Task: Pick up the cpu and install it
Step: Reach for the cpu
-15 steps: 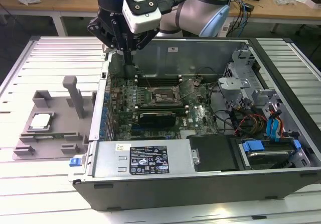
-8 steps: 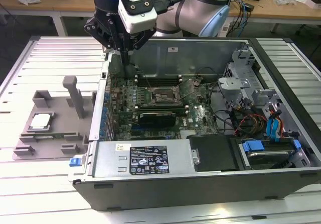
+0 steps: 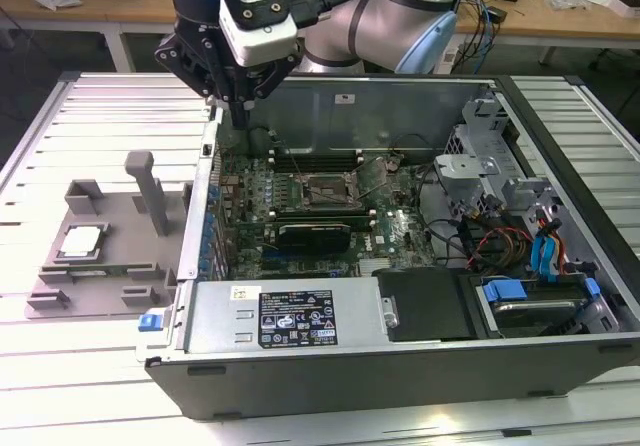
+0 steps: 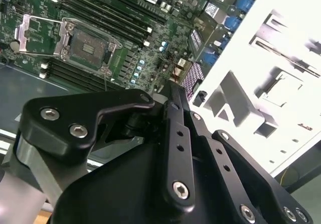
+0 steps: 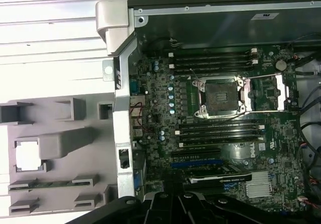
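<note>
The cpu (image 3: pixel 82 241) is a small silver square lying flat in a recess of the grey fixture plate (image 3: pixel 60 296), at the exterior view's left, outside the computer case. In the first wrist view the cpu (image 5: pixel 27 156) shows as a bright square. My gripper (image 3: pixel 243 109) hangs above the case's back left corner, between the fixture and the motherboard, with its fingers together and nothing in them. The black socket (image 3: pixel 330 191) on the motherboard stands uncovered, with its metal load plate (image 5: pixel 279 91) swung open beside the socket (image 5: pixel 220 94). In the second wrist view my gripper (image 4: pixel 174 89) reaches toward the socket (image 4: pixel 88 45).
The open computer case (image 3: pixel 380 366) lies on a slatted metal table (image 3: pixel 100 106). A tall grey post (image 3: pixel 150 191) rises from the fixture near the cpu. Memory slots (image 5: pixel 215 61) and a black expansion card (image 3: pixel 315 233) flank the socket. Cables and drive bays (image 3: pixel 530 246) crowd the case's right side.
</note>
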### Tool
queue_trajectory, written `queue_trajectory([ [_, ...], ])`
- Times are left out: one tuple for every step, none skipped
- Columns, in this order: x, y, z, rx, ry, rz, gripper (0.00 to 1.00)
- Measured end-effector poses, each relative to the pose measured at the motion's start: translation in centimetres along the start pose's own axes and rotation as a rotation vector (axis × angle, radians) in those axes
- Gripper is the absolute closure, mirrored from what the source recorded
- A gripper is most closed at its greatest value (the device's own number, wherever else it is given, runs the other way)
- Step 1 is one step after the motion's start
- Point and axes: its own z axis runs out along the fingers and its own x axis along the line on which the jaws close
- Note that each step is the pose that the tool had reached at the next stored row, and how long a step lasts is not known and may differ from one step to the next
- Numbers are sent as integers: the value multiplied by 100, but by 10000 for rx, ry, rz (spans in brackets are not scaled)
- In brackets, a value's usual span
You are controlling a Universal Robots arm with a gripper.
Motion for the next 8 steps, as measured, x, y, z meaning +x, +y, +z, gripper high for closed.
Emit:
queue_trajectory([
  [16,-1,0,-1,0,1,89],
  [21,-1,0,0,0,1,89],
  [26,-2,-1,1,0,1,89],
  [38,-3,-1,0,0,0,89],
  [50,-4,-1,0,0,0,89],
  [60,-4,-1,0,-1,1,89],
  [64,-5,-2,0,-1,0,89],
  [67,-5,-2,0,0,0,89],
])
